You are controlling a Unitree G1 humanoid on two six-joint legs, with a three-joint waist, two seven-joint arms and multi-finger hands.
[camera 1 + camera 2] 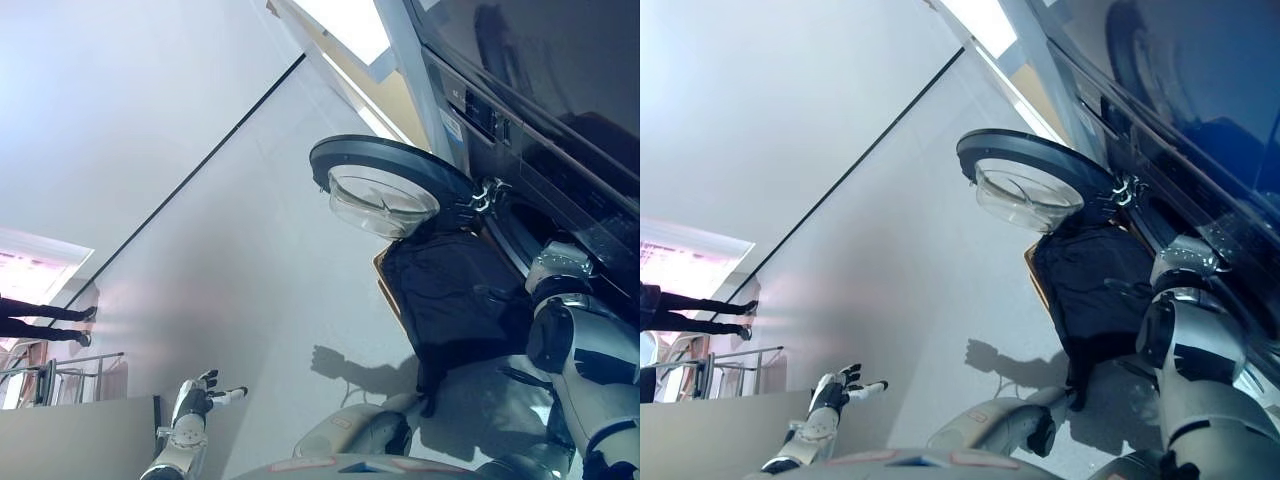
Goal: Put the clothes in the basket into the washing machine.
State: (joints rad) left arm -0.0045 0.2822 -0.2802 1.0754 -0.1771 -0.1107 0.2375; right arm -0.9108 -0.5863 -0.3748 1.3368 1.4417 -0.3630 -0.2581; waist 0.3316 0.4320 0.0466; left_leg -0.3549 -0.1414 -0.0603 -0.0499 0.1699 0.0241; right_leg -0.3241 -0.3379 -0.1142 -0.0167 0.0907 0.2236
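A dark washing machine (520, 110) fills the right side, its round door (385, 175) swung open with the glass bowl facing out. A large black cloth-lined basket with a tan rim stands below the open door. My right arm (570, 320) reaches up to the drum opening beside the basket. Its hand is hidden there. My left hand (203, 392) is low at the left, away from the machine, open with its fingers spread and holding nothing.
A person's dark legs and shoes (45, 320) stand at the far left by a bright doorway. A metal rack (60, 375) sits below them. Pale floor with a dark line (200, 165) stretches between the left hand and the machine.
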